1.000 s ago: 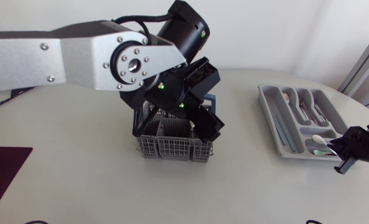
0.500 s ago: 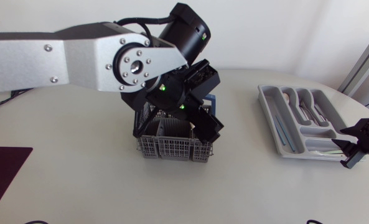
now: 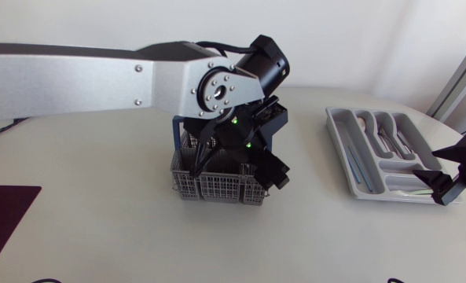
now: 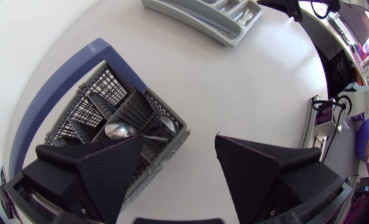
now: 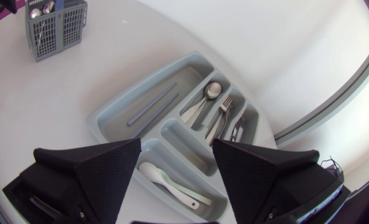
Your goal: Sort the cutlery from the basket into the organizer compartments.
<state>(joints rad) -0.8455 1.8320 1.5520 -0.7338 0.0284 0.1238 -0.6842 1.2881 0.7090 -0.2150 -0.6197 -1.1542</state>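
Observation:
The grey cutlery basket (image 3: pixel 214 185) with a blue handle stands mid-table; several spoons (image 4: pixel 119 129) stand in its compartments. My left gripper (image 3: pixel 248 161) hangs open right above it, one finger over the basket (image 4: pixel 103 106) and the other past its edge, over bare table. The grey organizer (image 3: pixel 339 149) lies at the right. Its compartments hold a white spoon (image 5: pixel 168 183), a metal spoon (image 5: pixel 209 93), a fork (image 5: pixel 224 115) and grey sticks (image 5: pixel 153 106). My right gripper (image 3: pixel 442 170) is open and empty above the organizer's near end (image 5: pixel 103 118), over the white spoon.
A dark red mat (image 3: pixel 1 216) lies at the table's left front edge. My long left arm (image 3: pixel 75 75) spans the table's left half above the surface. Bare tabletop separates basket and organizer.
My right gripper opened and let go of the white spoon, which now lies in the organizer's near compartment. The left arm sank a little over the basket, its wrist turning.

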